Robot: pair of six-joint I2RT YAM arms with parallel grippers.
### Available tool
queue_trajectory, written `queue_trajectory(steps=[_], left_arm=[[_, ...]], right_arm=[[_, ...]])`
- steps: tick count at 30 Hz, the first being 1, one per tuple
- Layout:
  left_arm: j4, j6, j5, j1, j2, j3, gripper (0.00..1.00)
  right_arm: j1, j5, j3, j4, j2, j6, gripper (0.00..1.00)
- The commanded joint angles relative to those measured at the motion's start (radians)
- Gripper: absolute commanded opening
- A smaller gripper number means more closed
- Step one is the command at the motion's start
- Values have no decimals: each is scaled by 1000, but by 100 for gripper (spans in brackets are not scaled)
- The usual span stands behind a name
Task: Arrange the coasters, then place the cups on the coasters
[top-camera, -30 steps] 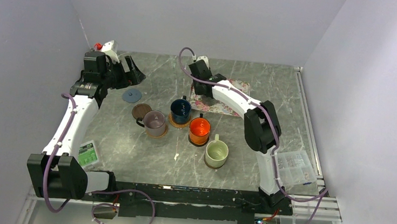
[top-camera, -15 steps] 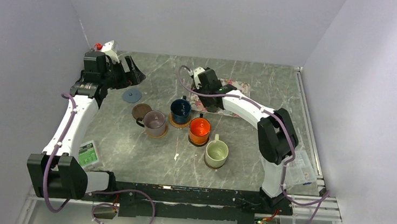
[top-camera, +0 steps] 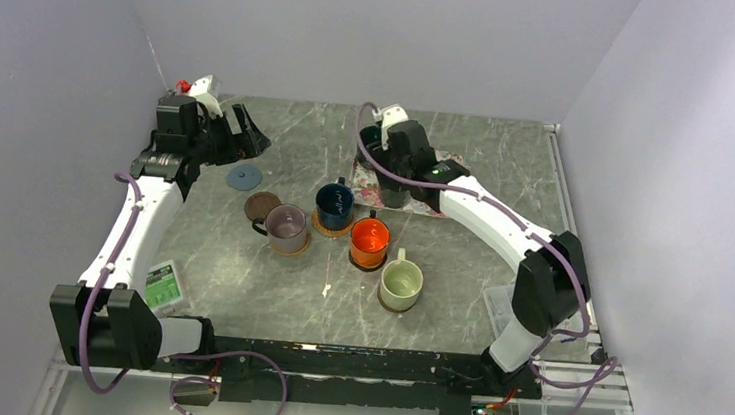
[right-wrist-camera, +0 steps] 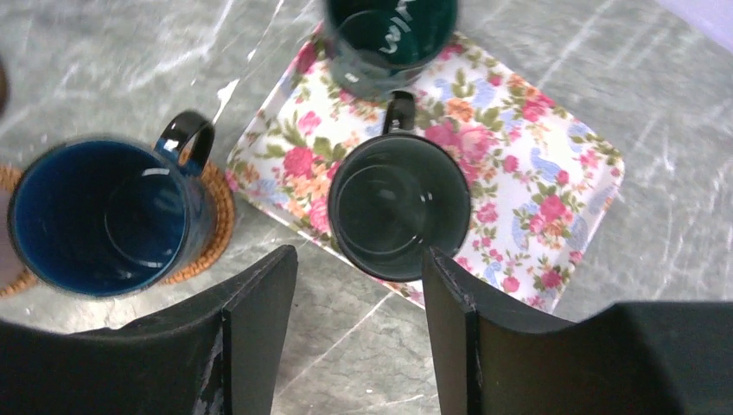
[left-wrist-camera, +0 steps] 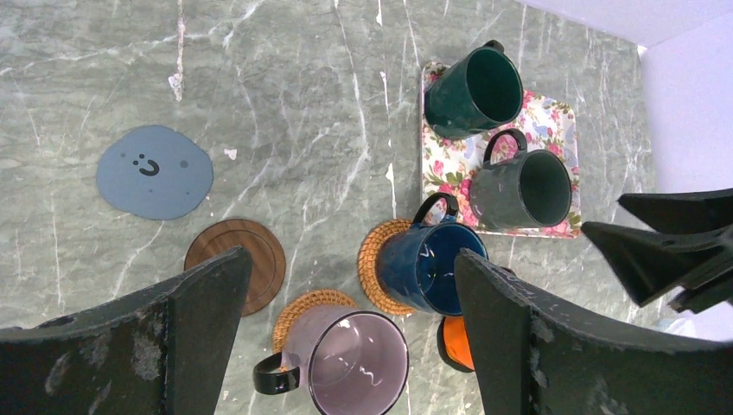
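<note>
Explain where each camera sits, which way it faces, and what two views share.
Top external: above and behind the robot, looking down across the table; the left arm and right arm show whole.
Left wrist: high, facing down on the grey-blue coaster; its open left gripper frames the bottom.
Right wrist: low, facing straight down on the dark grey mug; the right gripper shows below.
Shared: both wrist views hold the navy mug and the floral mat.
</note>
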Motion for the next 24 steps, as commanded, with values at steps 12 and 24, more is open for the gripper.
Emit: queue_trajectory(steps=[12, 24], left_arm=[[10, 23, -15, -6, -18, 24, 94], [7, 26, -21, -6, -16, 24, 94]], right_arm=[[-94, 269, 55, -68, 73, 361, 62], [-131, 185, 117, -77, 213, 393, 48]])
